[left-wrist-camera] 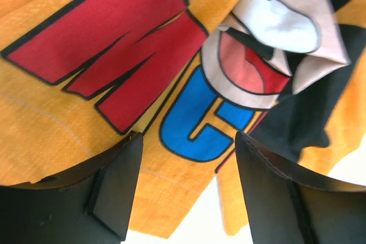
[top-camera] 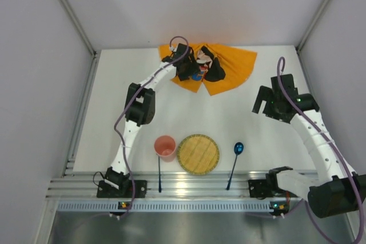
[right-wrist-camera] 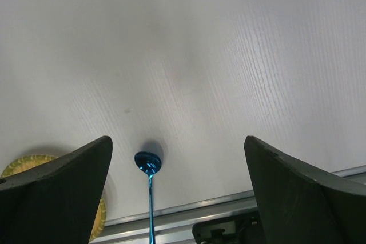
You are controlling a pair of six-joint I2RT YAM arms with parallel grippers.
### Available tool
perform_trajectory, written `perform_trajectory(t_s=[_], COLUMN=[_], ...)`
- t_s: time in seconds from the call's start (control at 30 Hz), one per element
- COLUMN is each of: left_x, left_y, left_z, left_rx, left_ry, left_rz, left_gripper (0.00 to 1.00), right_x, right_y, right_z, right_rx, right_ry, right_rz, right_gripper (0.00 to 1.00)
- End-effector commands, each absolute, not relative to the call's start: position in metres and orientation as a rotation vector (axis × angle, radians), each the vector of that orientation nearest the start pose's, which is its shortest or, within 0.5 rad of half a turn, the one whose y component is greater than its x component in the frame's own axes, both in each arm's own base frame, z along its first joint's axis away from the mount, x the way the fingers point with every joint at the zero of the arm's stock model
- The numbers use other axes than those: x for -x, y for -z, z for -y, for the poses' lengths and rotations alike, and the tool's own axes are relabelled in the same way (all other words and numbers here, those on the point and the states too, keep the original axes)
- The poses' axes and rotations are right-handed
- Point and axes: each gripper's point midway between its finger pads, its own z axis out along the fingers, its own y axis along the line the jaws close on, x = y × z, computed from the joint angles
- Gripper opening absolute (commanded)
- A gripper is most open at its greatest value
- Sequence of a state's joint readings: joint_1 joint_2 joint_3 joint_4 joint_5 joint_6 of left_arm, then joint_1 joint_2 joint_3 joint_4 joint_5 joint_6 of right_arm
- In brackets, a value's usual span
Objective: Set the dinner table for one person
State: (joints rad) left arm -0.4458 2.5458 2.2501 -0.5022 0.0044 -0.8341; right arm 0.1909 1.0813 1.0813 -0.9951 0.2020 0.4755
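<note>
Left gripper (left-wrist-camera: 187, 144), jaws spread, hovers over the crumpled orange placemat (top-camera: 231, 67). Right gripper (right-wrist-camera: 177, 141), likewise spread, hangs right of it. Pink cup (top-camera: 165, 146), woven plate (top-camera: 198, 154) and blue spoon (top-camera: 238, 148) lie on the dinner table (top-camera: 120, 78), nearside of the placemat, unobstructed.

Overhead: high behind the arm bases, looking down over the whole worktop (top-camera: 240, 124). Left wrist: very close on the orange placemat (left-wrist-camera: 57, 130). Right wrist: higher, facing the near edge; blue spoon (right-wrist-camera: 148, 163) and woven plate (right-wrist-camera: 23, 160) shared with overhead.

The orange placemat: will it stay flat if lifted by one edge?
Probably not: the placemat lies crumpled, folded over its print, so it looks floppy. It seems thin cloth, likely light, and may bunch up if pushed.
</note>
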Motion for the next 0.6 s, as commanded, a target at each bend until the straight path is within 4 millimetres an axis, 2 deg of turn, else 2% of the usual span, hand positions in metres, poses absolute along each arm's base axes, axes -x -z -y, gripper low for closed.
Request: perform_trajectory(t_s=[0.0,0.03,0.07,0.23,0.27,0.33,0.47,0.5,0.57], left_x=[-0.537,-0.533,-0.526,-0.512,-0.510,-0.509,-0.497,-0.494,-0.487], left_y=[-0.033,-0.035,-0.042,-0.060,-0.063,-0.059,-0.035,-0.036,-0.045], left_z=[0.287,0.283,0.288,0.276,0.275,0.282,0.287,0.288,0.302], left_rx=[0.404,0.298,0.229,0.082,0.062,-0.010,-0.073,-0.086,-0.172], left_ry=[0.411,0.343,0.301,0.117,0.110,0.141,0.105,0.091,0.086], left_rz=[-2.570,-2.581,-2.580,-2.545,-2.541,-2.545,-2.604,-2.603,-2.569], left_gripper=[0.71,0.71,0.72,0.73,0.76,0.98,0.98,0.98,0.99], right_x=[-0.255,-0.256,-0.257,-0.264,-0.265,-0.266,-0.268,-0.269,-0.268], right_y=[-0.189,-0.188,-0.189,-0.186,-0.186,-0.184,-0.184,-0.185,-0.188], right_z=[-0.024,-0.024,-0.024,-0.027,-0.028,-0.028,-0.031,-0.031,-0.029], right_rx=[-0.451,-0.446,-0.442,-0.413,-0.408,-0.391,-0.352,-0.346,-0.330], right_ry=[0.035,0.040,0.042,0.038,0.034,0.037,0.023,0.023,0.030], right_rz=[-2.462,-2.467,-2.466,-2.487,-2.489,-2.499,-2.511,-2.508,-2.502], right_gripper=[1.00,1.00,1.00,1.00,1.00,1.00,1.00,1.00,1.00])
